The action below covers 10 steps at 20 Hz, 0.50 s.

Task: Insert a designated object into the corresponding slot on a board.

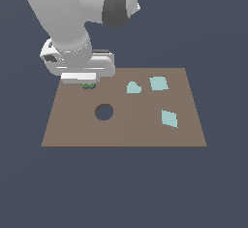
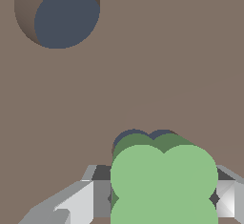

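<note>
The green clover-shaped piece [image 2: 163,180] sits between my fingers [image 2: 76,204], which press on its two sides. In the exterior view only a sliver of the green piece [image 1: 88,85] shows under my gripper [image 1: 87,83], low over the far left part of the brown board [image 1: 145,130]. In the wrist view the dark lobed slot [image 2: 143,137] peeks out just past the piece's edge, directly beneath it. The piece is still just above the slot.
A larger round dark hole [image 1: 103,111] [image 2: 59,15] lies in the board nearer the front. A pale teal heart [image 1: 133,88], square [image 1: 158,83] and diamond [image 1: 169,118] lie on the board toward the exterior view's right.
</note>
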Available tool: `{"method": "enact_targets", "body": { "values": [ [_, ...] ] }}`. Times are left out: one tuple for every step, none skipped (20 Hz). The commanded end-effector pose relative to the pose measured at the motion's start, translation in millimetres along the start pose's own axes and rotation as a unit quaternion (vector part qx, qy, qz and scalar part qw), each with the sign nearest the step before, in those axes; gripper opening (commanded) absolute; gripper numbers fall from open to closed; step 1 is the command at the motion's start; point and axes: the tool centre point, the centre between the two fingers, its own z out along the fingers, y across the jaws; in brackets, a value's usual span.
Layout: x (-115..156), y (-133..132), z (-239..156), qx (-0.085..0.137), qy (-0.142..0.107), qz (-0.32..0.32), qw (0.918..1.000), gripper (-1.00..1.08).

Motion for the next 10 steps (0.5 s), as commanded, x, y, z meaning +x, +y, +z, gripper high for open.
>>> {"method": "enact_targets", "body": {
  "values": [
    [0.0, 0.0, 0.0, 0.0, 0.0, 0.0, 1.0, -1.0],
    [0.0, -0.1, 0.4, 0.0, 0.0, 0.0, 1.0, -1.0],
    [0.0, -0.2, 1.6, 0.0, 0.0, 0.0, 1.0, -1.0],
    [0.0, -0.4, 3.6, 0.0, 0.0, 0.001, 1.0, -1.0],
    [-0.1, -0.6, 6.1, 0.0, 0.0, 0.001, 1.0, -1.0],
    [-0.1, -0.9, 8.2, 0.0, 0.0, 0.002, 1.0, -1.0],
    [-0.2, -0.9, 9.3, 0.0, 0.0, 0.002, 1.0, -1.0],
    [-0.2, -1.1, 9.7, 0.0, 0.0, 0.002, 1.0, -1.0],
    [-0.2, -1.1, 9.7, 0.0, 0.0, 0.002, 1.0, 1.0],
    [-0.2, -1.1, 9.7, 0.0, 0.0, 0.002, 1.0, 1.0]
  ]
}}
